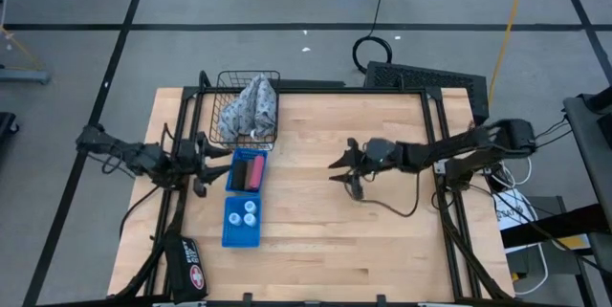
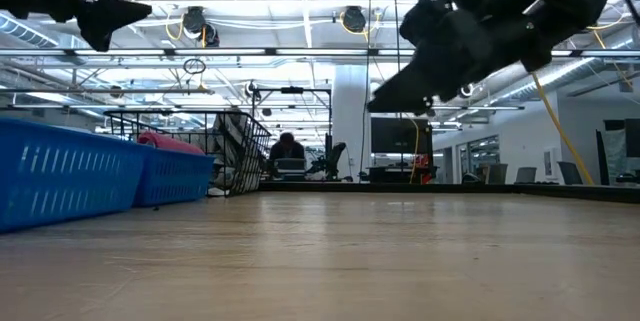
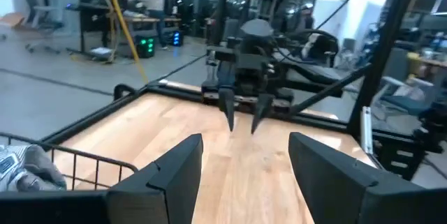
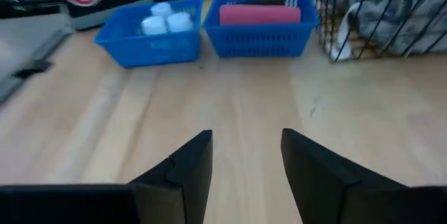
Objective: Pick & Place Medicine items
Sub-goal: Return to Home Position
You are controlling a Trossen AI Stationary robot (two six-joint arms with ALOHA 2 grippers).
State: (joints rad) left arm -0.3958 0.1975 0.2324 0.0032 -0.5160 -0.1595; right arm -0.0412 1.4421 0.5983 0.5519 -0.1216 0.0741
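A light wooden table (image 1: 316, 240) fills the middle of the high view. The left gripper (image 1: 203, 165) hangs at the left side of the frame, just left of two blue baskets; its two dark fingers are part open and hold nothing. The right gripper (image 1: 342, 179) hangs over bare wood a little right of the middle; the low view shows it up off the table; its fingers are part open too, with nothing between them. The two grippers face each other and are well apart.

The three small white round bottles (image 1: 251, 208) sit close together in the lower blue plastic basket (image 1: 241, 238), left of the middle of the frame; they fill its upper half. Just above it is the upper blue plastic basket (image 1: 249, 153); the short pink tube (image 1: 258, 171) lies in its right side and the small black oblong box (image 1: 242, 170) lies beside it on the left.

Above the blue baskets, in the upper left part of the table, stands a black wire basket (image 1: 229, 77); a bunched-up grey patterned cloth (image 1: 252, 104) lies inside it. In the low view, far back in the room near the middle of the frame, a person (image 2: 288, 149) sits at a desk.
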